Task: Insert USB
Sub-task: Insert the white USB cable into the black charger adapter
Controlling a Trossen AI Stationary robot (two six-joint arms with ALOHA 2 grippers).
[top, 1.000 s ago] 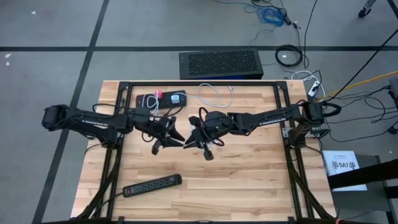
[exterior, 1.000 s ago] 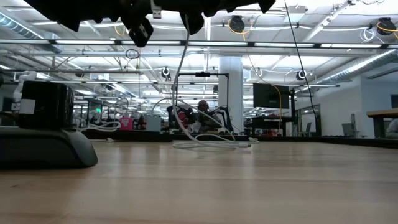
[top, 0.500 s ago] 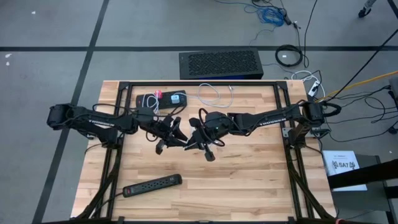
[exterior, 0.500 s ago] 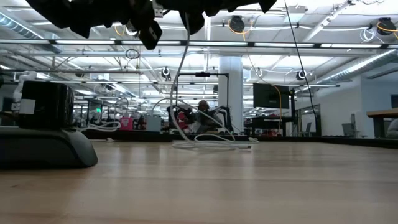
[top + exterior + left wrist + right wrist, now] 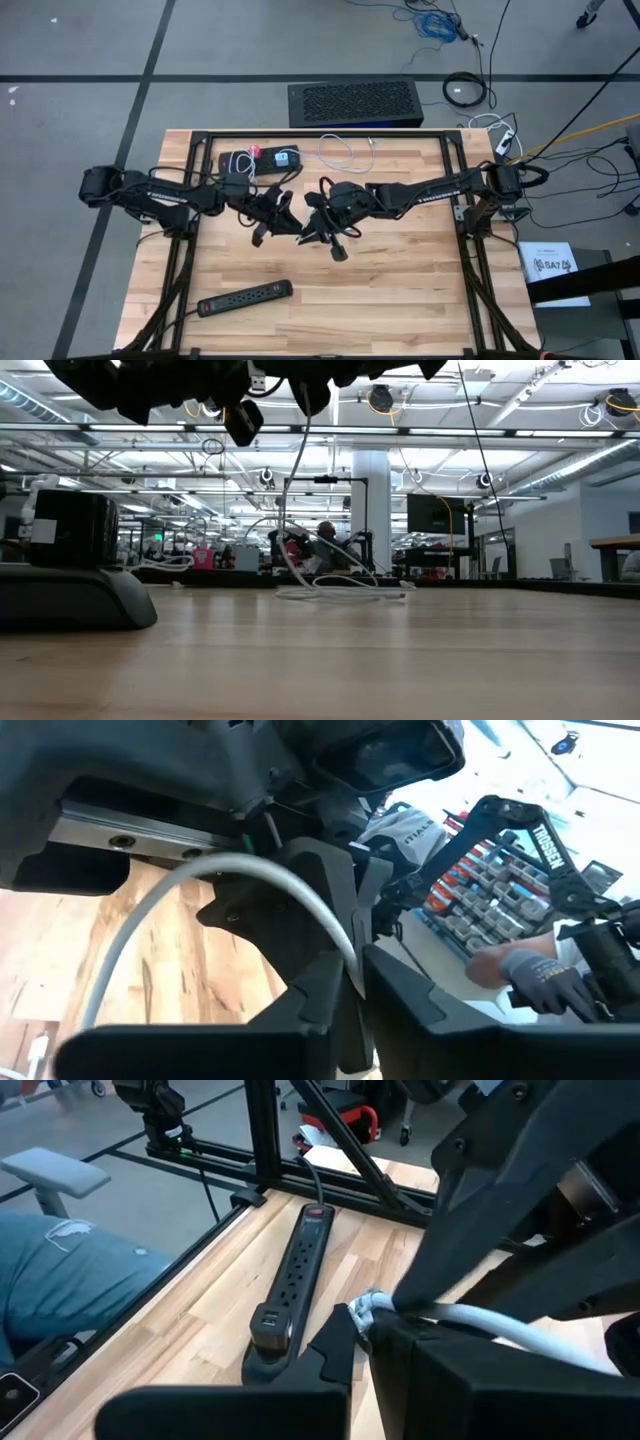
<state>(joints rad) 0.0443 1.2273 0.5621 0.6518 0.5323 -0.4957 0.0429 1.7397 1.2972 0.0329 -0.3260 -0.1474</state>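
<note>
The white USB cable [image 5: 470, 1323] hangs in mid-air over the middle of the table [image 5: 420, 300], its loose length trailing back to a coil near the far edge. The right gripper [image 5: 365, 1342] is pressed together on it, with the grey end of the cable poking out just past the fingertips. The left gripper [image 5: 352, 982] has its fingers drawn almost together around the same cable right beside the right gripper, so the two meet nose to nose above the wood; whether the left one bears any weight yet cannot be told. The black power strip [image 5: 288, 1295], whose end carries what look like USB sockets, lies flat near the front edge, well apart from both grippers and below them. The main risk is in the handover: if one gripper lets go before the other has a firm pinch, the plug could twist or drop out of line. The trailing cable could also snag on an arm and drag the plug off angle. A plug held crooked would likely jam against the socket and shove the strip aside.
</note>
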